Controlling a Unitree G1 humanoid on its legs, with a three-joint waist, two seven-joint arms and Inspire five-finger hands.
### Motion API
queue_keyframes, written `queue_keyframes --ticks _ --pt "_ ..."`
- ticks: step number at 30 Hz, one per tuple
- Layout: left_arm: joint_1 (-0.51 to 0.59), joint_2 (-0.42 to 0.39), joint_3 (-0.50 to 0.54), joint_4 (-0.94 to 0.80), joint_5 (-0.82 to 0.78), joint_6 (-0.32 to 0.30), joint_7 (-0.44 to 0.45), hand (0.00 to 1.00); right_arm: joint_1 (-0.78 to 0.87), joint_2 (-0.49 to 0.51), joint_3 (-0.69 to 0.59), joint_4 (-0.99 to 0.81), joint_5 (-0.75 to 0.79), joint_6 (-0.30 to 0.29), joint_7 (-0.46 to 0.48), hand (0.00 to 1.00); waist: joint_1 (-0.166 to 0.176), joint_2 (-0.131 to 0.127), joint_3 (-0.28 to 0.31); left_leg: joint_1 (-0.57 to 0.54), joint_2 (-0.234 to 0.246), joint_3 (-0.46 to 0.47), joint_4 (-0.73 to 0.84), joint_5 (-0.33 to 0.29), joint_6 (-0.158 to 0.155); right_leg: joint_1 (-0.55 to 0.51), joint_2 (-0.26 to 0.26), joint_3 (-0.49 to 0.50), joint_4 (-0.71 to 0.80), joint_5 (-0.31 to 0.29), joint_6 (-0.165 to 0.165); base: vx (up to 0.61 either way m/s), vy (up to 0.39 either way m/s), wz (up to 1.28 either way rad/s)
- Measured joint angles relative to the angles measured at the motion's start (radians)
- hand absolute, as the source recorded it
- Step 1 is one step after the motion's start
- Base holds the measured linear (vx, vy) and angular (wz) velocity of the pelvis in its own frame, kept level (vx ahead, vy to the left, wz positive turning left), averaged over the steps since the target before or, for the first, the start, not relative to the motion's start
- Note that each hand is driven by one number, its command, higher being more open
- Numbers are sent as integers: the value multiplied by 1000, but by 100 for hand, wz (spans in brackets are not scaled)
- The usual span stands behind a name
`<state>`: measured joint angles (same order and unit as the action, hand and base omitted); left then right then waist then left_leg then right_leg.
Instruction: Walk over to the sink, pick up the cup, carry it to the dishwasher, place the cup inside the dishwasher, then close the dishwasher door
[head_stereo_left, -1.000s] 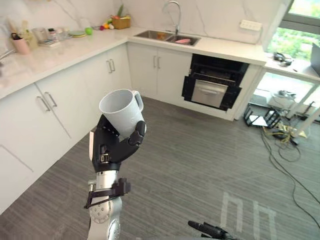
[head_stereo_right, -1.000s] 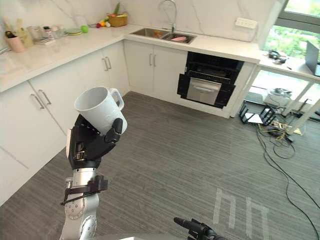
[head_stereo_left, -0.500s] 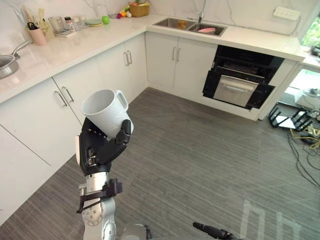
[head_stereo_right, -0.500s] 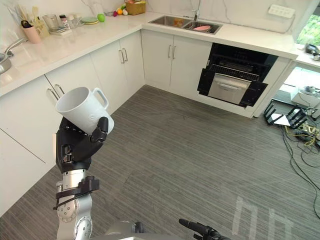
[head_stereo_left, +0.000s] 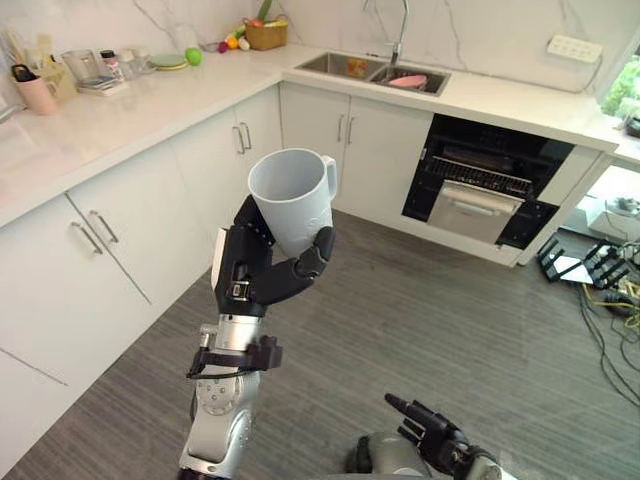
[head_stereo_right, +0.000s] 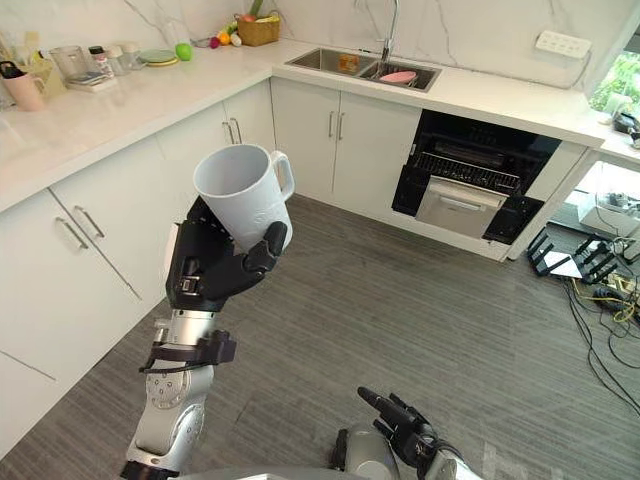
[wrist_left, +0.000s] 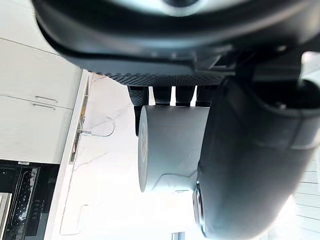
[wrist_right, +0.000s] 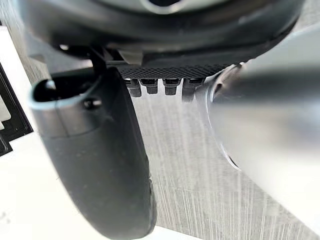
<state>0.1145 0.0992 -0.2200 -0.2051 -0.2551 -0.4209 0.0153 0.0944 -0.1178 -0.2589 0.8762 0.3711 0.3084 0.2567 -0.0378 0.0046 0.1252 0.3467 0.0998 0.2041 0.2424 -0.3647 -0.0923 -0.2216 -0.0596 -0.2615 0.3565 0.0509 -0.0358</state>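
A white cup (head_stereo_left: 292, 200) with its handle turned away from me stands nearly upright in my left hand (head_stereo_left: 262, 280), which is shut on it, fingers and thumb round its lower half. The left wrist view shows the cup (wrist_left: 172, 145) pressed between the fingers and the thumb (wrist_left: 250, 165). It is raised above the grey floor, well short of the black dishwasher (head_stereo_left: 478, 190), whose front stands open under the counter at the back right. The sink (head_stereo_left: 345, 68) lies in the counter left of it. My right hand (head_stereo_left: 432, 440) hangs low, open and holding nothing.
White cabinets (head_stereo_left: 110, 220) run along the left and back under a pale counter. A pink dish (head_stereo_left: 407, 81) sits in the sink, a fruit basket (head_stereo_left: 264, 35) in the corner. Cables and a rack (head_stereo_left: 585, 265) lie on the floor at the right.
The whole picture has shifted, so the camera moved. The cup stands more upright in my left hand and sits higher in view. My right hand shows further into the picture.
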Motion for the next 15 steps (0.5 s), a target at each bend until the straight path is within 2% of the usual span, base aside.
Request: queue_keyframes --ticks 2,4,6,7,8,9,10,11,12,14,15 --pt "5 -20 -13 1 2 9 -5 0 -5 -9 0 -2 -3 22 -7 100 8 33 3 -4 32 6 20 0 7 9 40 7 5 -38 -17 380 -180 -18" --pt "2 -24 -30 4 6 9 -8 0 -4 -5 4 -17 -4 41 -9 100 8 28 9 -6 32 9 9 31 28 9 50 6 24 -77 -28 242 -176 -11" --pt "4 -23 -41 2 14 0 -14 0 31 -1 22 -49 -3 62 -20 100 13 22 8 -9 45 1 82 47 30 17 57 3 60 -155 -10 161 -159 -7" --pt "4 -23 -43 -1 14 -1 -15 0 36 -3 28 -54 -3 64 -22 100 16 22 8 -27 54 1 135 50 35 28 63 2 52 -160 -8 110 -151 -11" --pt "5 -24 -44 -11 14 -1 -17 0 45 -4 31 -61 -4 74 -29 100 22 26 8 -92 87 -3 290 72 49 63 80 -12 8 -163 -3 106 -137 -3" --pt "10 -41 -45 -26 14 -3 -23 0 60 -9 30 -71 -4 81 -38 100 34 61 11 -196 161 -18 490 146 63 118 102 -47 -33 -175 2 148 -109 -3" --pt "12 -51 -44 -40 13 -7 -27 0 74 -16 33 -87 -2 89 -38 100 42 59 11 -251 184 -23 608 206 61 118 99 -50 21 -203 -6 259 -47 0" --pt "22 -59 -42 -62 11 -23 -28 0 96 -23 47 -108 -1 101 -38 100 51 48 14 -334 205 -39 778 302 50 139 82 -54 44 -237 -11 340 -7 -8" --pt "57 -81 -37 -76 8 -40 -32 0 101 -37 40 -108 20 109 -43 100 53 71 20 -445 248 -75 960 319 42 179 113 -52 42 -263 -16 312 -4 0" --pt "67 -76 -22 -75 3 -43 -50 0 108 -38 55 -109 23 102 -50 100 54 64 17 -534 253 -43 995 277 73 223 112 -51 17 -274 -14 199 -35 1" --pt "71 -73 -13 -75 -2 -44 -63 0 110 -43 65 -104 24 101 -56 100 64 63 11 -572 253 3 921 219 78 247 111 -38 -14 -274 -14 293 -44 -24"
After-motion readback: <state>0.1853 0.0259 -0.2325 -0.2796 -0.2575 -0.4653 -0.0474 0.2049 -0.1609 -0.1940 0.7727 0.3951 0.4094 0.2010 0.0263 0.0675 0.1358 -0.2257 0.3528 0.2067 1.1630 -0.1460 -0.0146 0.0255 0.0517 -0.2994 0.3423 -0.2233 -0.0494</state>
